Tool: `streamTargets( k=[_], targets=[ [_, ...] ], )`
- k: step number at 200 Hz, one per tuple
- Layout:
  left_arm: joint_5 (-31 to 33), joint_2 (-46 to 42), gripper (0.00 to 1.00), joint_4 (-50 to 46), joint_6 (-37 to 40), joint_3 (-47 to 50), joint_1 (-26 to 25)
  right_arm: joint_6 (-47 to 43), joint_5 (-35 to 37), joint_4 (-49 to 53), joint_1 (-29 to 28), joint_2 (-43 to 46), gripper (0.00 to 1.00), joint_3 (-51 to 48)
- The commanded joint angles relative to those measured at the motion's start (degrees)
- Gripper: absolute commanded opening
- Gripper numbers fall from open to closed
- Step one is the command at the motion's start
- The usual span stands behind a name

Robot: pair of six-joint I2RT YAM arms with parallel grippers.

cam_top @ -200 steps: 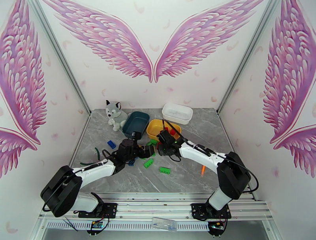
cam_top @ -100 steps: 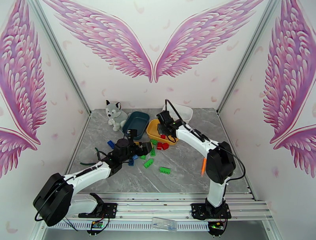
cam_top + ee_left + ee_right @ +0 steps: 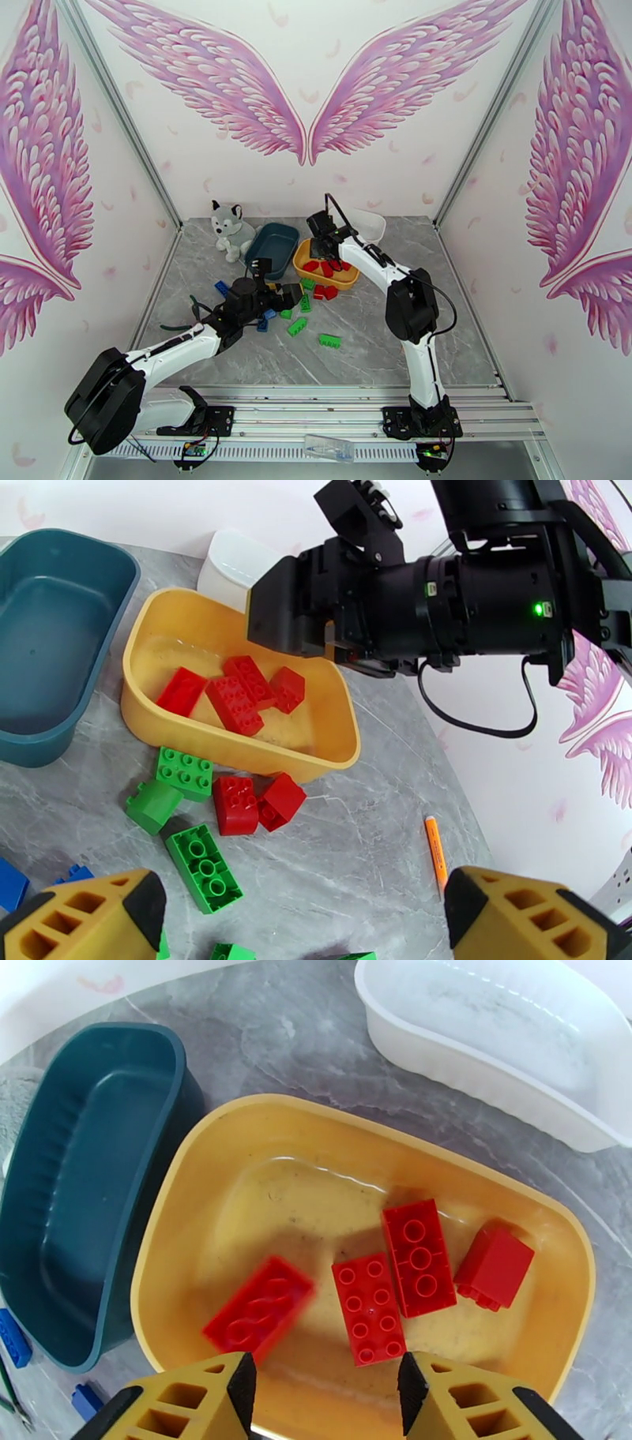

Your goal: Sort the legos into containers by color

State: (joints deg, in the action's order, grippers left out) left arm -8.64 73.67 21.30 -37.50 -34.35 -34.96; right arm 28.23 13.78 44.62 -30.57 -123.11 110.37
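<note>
Right wrist view, insp. notes: right hand (image 3: 322, 1390) hangs over yellow tub (image 3: 292, 1197), fingers partly apart, nothing between them. Left hand (image 3: 304, 902) is fully spread and empty, poised above the loose legos on the counter (image 3: 379, 339). Risks, in my judgement: (1) both arms crowd the same patch. Right arm sits directly ahead of left hand per left wrist view, so a fwd reach by one while the other pulls back could cause a knock. (2) Two loose red legos (image 3: 253, 802) lie just beside the yellow tub's near wall, touching each other, with a green lego (image 3: 183, 774) just beside them. A pinch there could shove the tub or lift two colours at once. (3) Right hand is low over the tub, so a sideways exit could catch the rim and drag it. Containers: yellow tub holds four red legos (image 3: 419, 1256) on its floor. The leftmost is blurred, so flat or tilted cannot be told. Teal tub (image 3: 95, 1197), just left of yellow: no legos seen inside. White tub (image 3: 490, 1031), beyond yellow: appears empty. Left to sort: the two reds, other green pieces and blue legos (image 3: 9, 883), all loose on the counter. Orange pen (image 3: 434, 851) and plush husky (image 3: 231, 225) are not task items.
</note>
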Motion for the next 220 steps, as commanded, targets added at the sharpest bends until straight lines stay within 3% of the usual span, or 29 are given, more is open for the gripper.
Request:
streamTargets(
  k=[1, 50, 92, 150, 220],
  targets=[
    [1.07, -0.12, 0.99, -1.46, 0.67, 0.52, 0.24, -1.37, -0.31, 0.02, 0.29, 6.18, 0.56, -5.01],
    [1.89, 1.27, 0.99, -3.1, 0.69, -0.43, 0.33, -3.34, -5.3, -7.09, -0.3, 22.56, 0.6, -26.34],
    [1.95, 2.29, 0.99, -3.55, 0.8, -0.88, 0.42, -2.04, -10.53, -13.71, -0.68, 30.2, 0.66, -39.35],
    [2.41, 1.65, 0.99, -4.25, 1.55, -0.91, 0.42, -0.17, -9.8, -20.12, -2.49, 27.37, 0.68, -44.36],
    [2.07, 1.37, 0.99, -4.25, 1.41, -0.9, 0.47, -1.31, -4.6, -18.61, -2.48, 19.17, 0.69, -41.47]
  ],
)
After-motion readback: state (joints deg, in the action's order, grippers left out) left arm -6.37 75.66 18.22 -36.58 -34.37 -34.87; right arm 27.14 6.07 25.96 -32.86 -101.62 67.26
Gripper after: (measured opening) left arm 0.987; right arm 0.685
